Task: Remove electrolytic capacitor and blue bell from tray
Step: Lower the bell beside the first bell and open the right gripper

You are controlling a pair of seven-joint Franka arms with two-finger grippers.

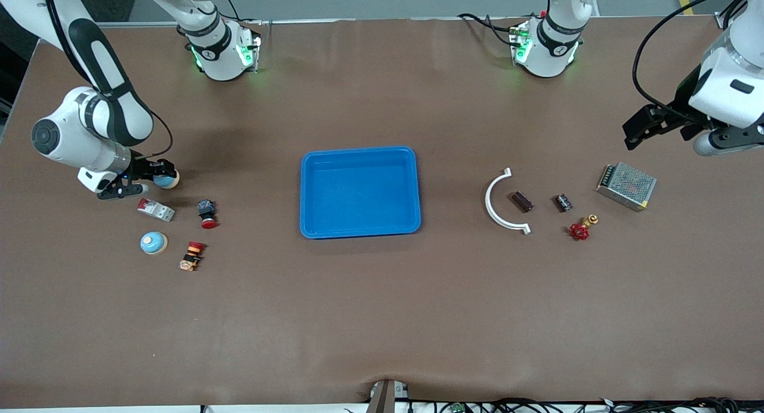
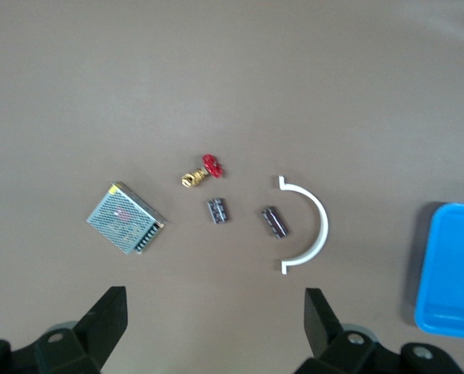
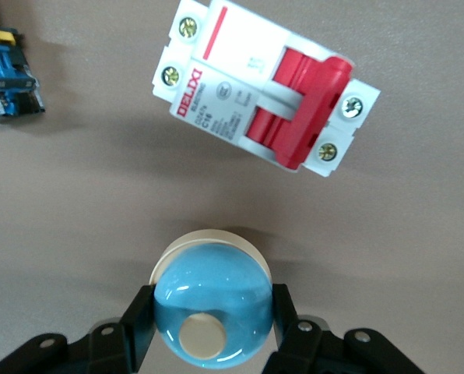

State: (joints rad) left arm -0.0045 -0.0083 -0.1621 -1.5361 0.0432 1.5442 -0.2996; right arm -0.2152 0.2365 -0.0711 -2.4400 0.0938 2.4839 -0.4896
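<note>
Gripping a blue bell (image 3: pixel 212 302) beside a circuit breaker (image 3: pixel 265 98), the right tool (image 1: pixel 156 177) hangs low; the left tool (image 2: pixel 215 323) (fingers spread) waits over capacitors (image 2: pixel 275 222), tray (image 1: pixel 358 192) between.

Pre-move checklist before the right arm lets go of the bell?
1. Right gripper shut on the blue bell: ok, fingers clamp both sides.
2. Bell out of the tray: ok, it is at the right arm's end of the table.
3. Bell resting on the table: cannot tell.
4. Drop spot apart from the breaker and the second bell: ok.
5. Capacitors out of the tray: ok, both beside the white arc.
6. Left gripper open, waiting over its end: ok.
</note>
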